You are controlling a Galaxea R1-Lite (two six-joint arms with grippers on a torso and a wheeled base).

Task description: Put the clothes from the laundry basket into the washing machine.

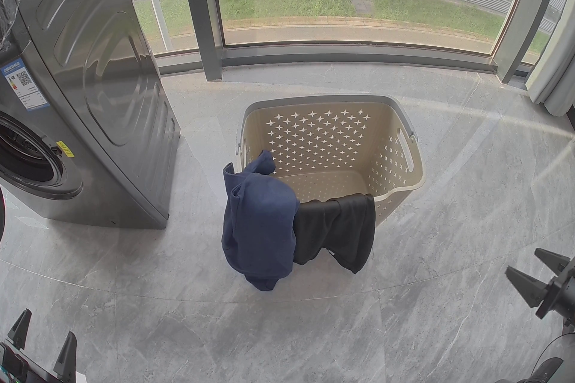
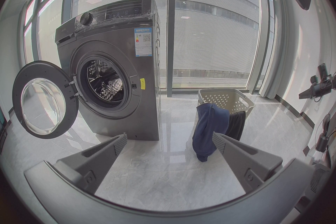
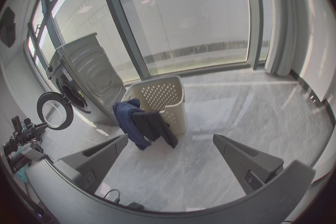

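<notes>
Here, on a pale tiled floor by a tall window, stands a cream laundry basket (image 1: 317,142) with star-shaped holes. Two garments are draped over its near rim, half inside and half hanging down the outer wall: a blue garment (image 1: 260,222) at the corner closest to the washer, and a black garment (image 1: 335,228) touching it on the other side. Both hang top to bottom, and the fold they hang from runs along the rim, across the robot's front.

The grey washing machine (image 1: 90,73) stands to the robot's left, near the basket but not touching it. Its round door (image 2: 43,98) is swung open and the drum mouth (image 2: 105,83) is unobstructed.

The left claw (image 1: 47,330) and the right claw (image 1: 526,261) sit low at either side with fingers spread wide and nothing in them, both well apart from the clothes. The clothes lie ahead and between them, the blue piece a little nearer the left claw and the black nearer the right.

Nothing looks loaded yet. Because the left arm is on the washer's side, the blue garment seems its natural first pick, pinched at the fold on the rim and lifted upward.
</notes>
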